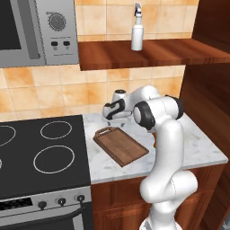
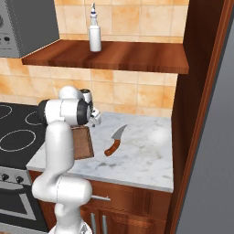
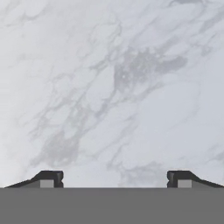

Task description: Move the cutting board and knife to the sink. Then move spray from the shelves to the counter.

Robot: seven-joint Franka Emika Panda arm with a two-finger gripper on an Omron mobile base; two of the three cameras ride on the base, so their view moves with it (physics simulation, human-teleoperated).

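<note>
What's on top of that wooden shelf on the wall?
A spray bottle stands upright on the shelf. Nothing else shows on the plank; its left end is covered by the microwave.

The arm's elbow covers most of the cutting board (image 2: 82, 142) in the right base view, leaving one brown corner showing. From the left, the arm hides the knife except a sliver of handle (image 1: 154, 143). The gripper (image 1: 109, 117), low near the back wall, is too small there to read its fingers. The microwave (image 1: 38, 31) and stovetop (image 1: 40, 155) run off the frame's left edge.
</note>
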